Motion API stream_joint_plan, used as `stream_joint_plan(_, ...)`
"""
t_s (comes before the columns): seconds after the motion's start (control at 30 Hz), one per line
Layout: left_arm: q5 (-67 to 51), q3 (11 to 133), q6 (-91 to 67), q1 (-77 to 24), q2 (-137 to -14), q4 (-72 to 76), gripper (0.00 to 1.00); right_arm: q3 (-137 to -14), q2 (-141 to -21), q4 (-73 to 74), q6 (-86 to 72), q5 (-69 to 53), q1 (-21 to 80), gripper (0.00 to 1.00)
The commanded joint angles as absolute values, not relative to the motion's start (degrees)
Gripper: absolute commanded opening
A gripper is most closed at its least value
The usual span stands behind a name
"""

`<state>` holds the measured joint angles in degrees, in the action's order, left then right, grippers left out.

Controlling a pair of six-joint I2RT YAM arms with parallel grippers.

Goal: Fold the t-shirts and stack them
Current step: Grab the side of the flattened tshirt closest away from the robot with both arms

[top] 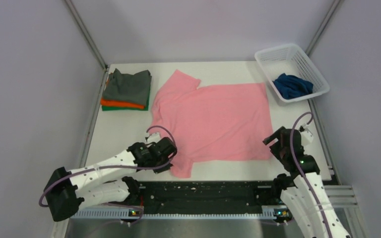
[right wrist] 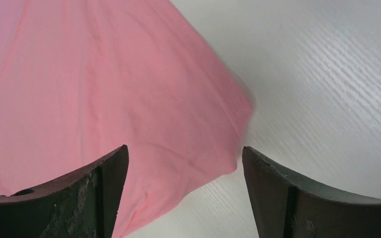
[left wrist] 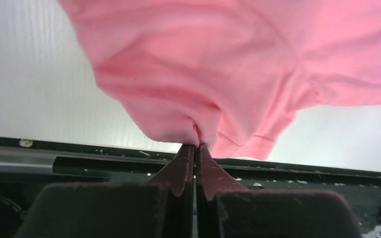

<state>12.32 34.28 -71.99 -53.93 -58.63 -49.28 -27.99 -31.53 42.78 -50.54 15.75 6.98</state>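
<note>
Five t-shirts were in view. One pink t-shirt lay spread flat across the middle of the white table, collar side to the left and hem to the right. Three more sat folded in one stack at the far left corner: a dark grey t-shirt on top, an orange t-shirt under it, and a green t-shirt at the bottom, of which only a thin edge showed. One navy blue t-shirt lay crumpled inside the single white lattice basket at the far right, its shape hard to make out.

There were two grippers. The left gripper was pinched tight on a bunched fold of the pink shirt's near sleeve; from above its fingertips were hidden beneath the wrist. The right gripper stood with its jaws wide apart over the near right hem corner, holding nothing. Whether its fingers touched the cloth could not be told, and their lower parts were cut off by the frame edge.
</note>
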Motion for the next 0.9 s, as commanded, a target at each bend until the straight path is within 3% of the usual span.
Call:
stream_joint_plan(0.0,14.83,37.93,-67.57,-53.79,-55.09,-46.26,0.0,-23.0,-28.71,43.46,-58.77,13.19,6.72,0.8)
stream_joint_plan(0.27,15.34,39.51,-64.46,-53.7,-50.99,-44.45,0.0,-16.04,-25.08,41.09,-63.23,12.77,6.76,0.49)
stream_joint_plan(0.33,15.12,39.83,-64.4,-53.7,-50.26,-45.15,0.0,-15.22,-25.01,40.87,-63.66,13.8,6.77,0.27)
stream_joint_plan(0.37,14.93,39.95,-64.53,-53.7,-49.77,-45.77,0.0,-15.09,-25.07,40.73,-63.71,14.01,6.77,0.21)
stream_joint_plan(0.53,13.08,39.6,-66.39,-53.66,-46.21,-48.49,0.0,-14.22,-26.83,40.84,-63.27,15.39,6.71,0.18)
stream_joint_plan(0.6,12.32,38.78,-67.82,-53.62,-44.74,-49.31,0.0,-13.58,-27.21,40.9,-63.59,15.18,6.7,0.0)
stream_joint_plan(0.87,4.36,35.78,-73.76,-53.7,-39.7,-52.75,0.0,-18.54,-23.18,48.57,-64.57,14.94,6.76,0.0)
